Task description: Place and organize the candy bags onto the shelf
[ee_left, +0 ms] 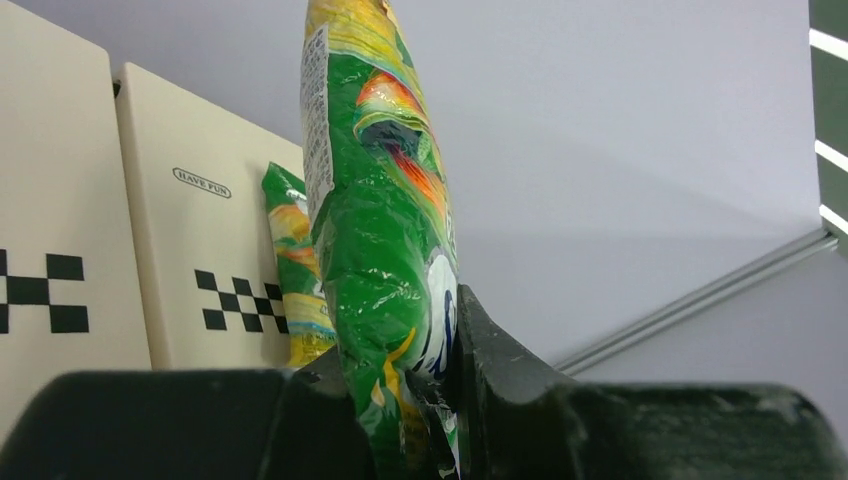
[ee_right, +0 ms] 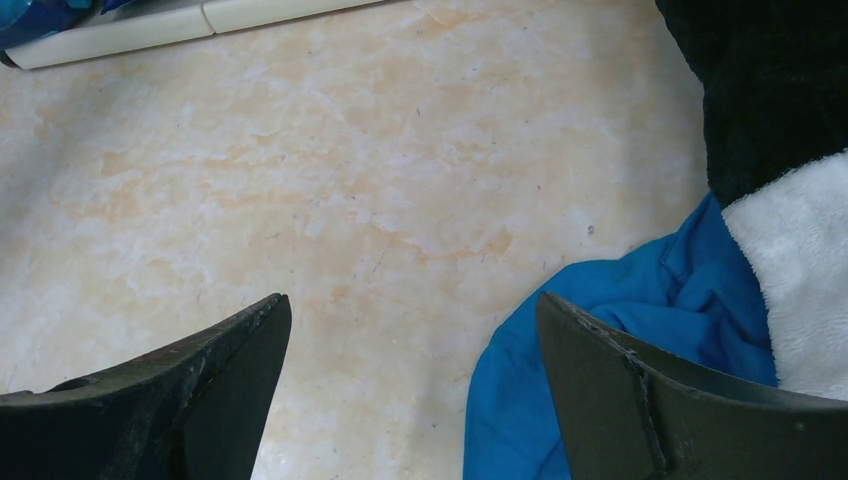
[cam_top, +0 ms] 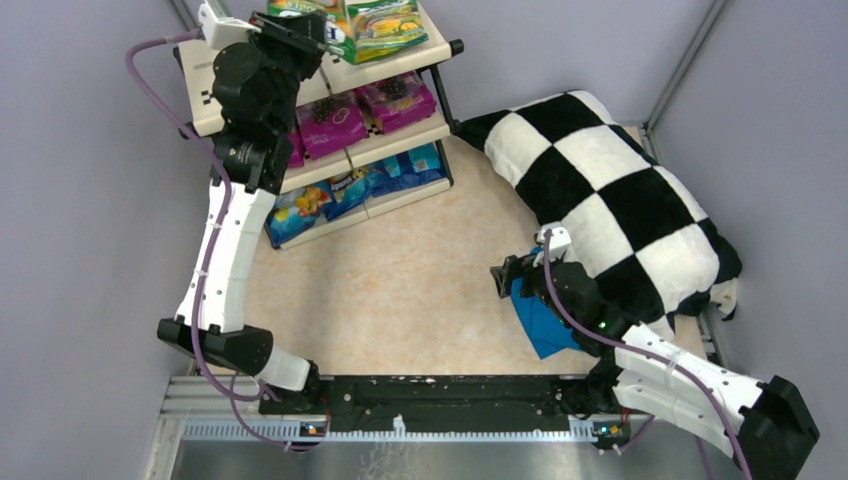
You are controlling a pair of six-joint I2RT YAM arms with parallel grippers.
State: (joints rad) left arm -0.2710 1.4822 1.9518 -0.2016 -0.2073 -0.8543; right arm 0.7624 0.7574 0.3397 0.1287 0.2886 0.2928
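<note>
The left fingers point(ee_left: 500, 370) are clamped on the lower end of a green candy bag point(ee_left: 385, 250). The bag stands straight out from them, its long axis running away from the wrist and its thin edge turned to the wrist camera. Just behind it a second green bag point(ee_left: 290, 260) lies flat on a cream panel of the shelf point(ee_left: 190, 250). The held packet thus lies in front of its neighbour and roughly parallel to it; whether the two touch cannot be told.

From above, the left arm reaches to the shelf's top tier, where the green packets are gathered. Purple bags point(cam_top: 335, 122) fill the middle tier and blue bags point(cam_top: 345, 190) the bottom one. The release probably turns on setting the bag's gripped end down on that top tier, beside its like.

The right fingers point(ee_right: 220, 380) stand wide apart and empty, low over the bench point(ee_right: 400, 150). They are just beside a blue cloth point(ee_right: 600, 300) and the checkered pillow point(cam_top: 610, 190), well apart from the shelf. The left arm is by far the nearer.
</note>
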